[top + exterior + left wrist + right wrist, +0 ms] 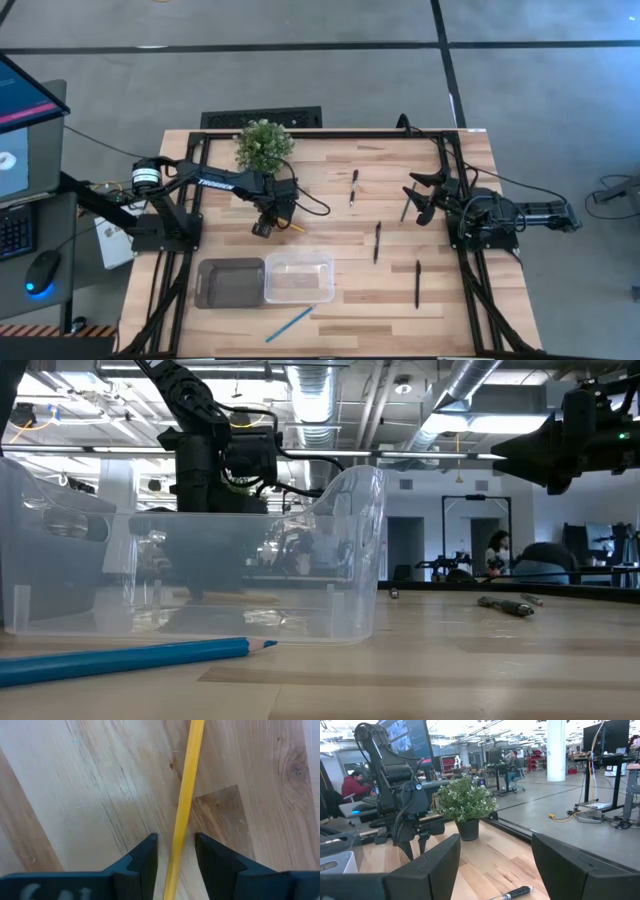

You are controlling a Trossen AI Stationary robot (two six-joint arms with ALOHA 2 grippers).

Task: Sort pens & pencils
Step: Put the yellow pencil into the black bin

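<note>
Down at the table, the left gripper [176, 851] straddles the yellow pencil [186, 800], fingers [145, 857] slightly apart, not pinching. Meanwhile the right gripper [418, 195] waits with jaws spread wide near the table's [450, 290] right edge, a pen on the wood nearby.

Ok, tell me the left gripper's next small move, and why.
Probably finish closing on the yellow pencil. The left gripper is down at the table with the pencil lying between its fingers, a narrow gap showing on each side, so nothing is gripped yet.
</note>
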